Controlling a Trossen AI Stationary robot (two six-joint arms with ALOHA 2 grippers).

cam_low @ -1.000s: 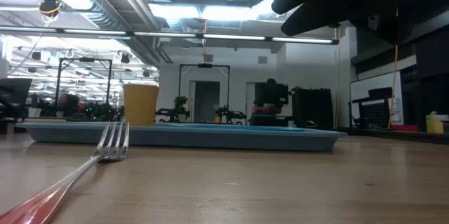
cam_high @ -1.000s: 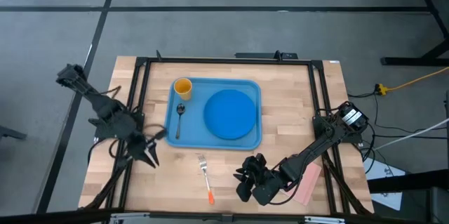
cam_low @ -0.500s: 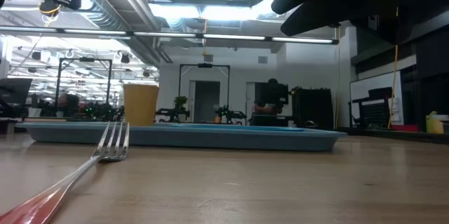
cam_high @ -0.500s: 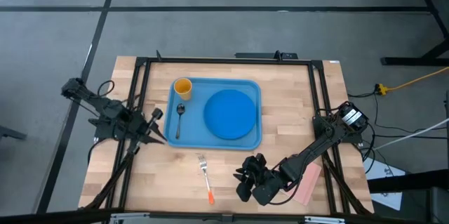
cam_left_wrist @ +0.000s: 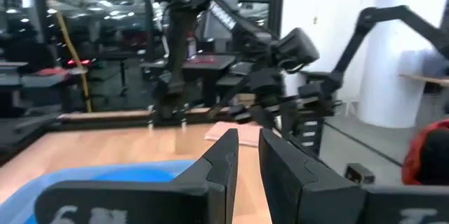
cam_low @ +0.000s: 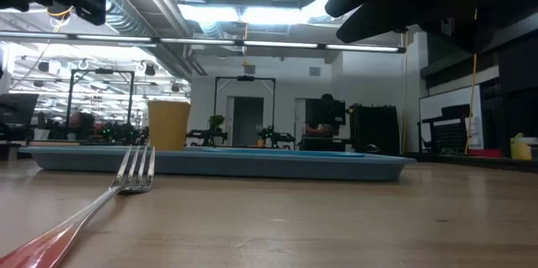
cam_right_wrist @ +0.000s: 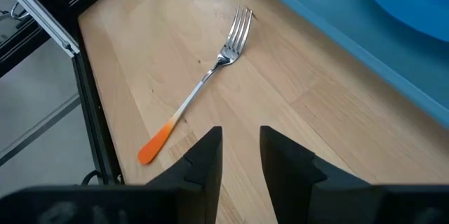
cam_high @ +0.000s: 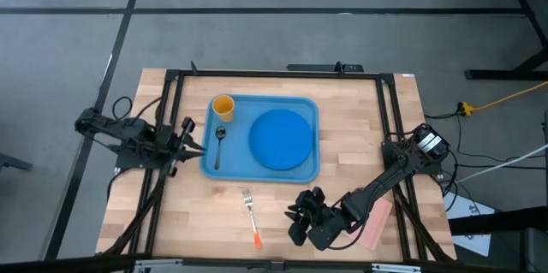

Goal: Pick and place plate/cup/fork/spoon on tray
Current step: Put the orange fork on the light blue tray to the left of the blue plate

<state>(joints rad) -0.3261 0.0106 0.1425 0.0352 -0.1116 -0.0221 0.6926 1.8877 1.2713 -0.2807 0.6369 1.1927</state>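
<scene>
From above, you saw the cup (cam_high: 223,106), spoon (cam_high: 218,146) and plate (cam_high: 281,139) on the tray (cam_high: 308,173), the fork (cam_high: 251,217) on bare table. Left gripper (cam_high: 199,147) hovered beside the tray. Wrist views showed both grippers' fingers slightly parted, empty; right gripper (cam_right_wrist: 239,155) near the fork (cam_right_wrist: 198,91).

Left end effector (cam_high: 195,146) fingers slightly parted and empty, right end effector (cam_high: 295,218) narrowly parted, empty

floor: grey (cam_high: 257,42) | ceiling: strip lights (cam_low: 252,16) | doorway (cam_low: 246,121)
</scene>
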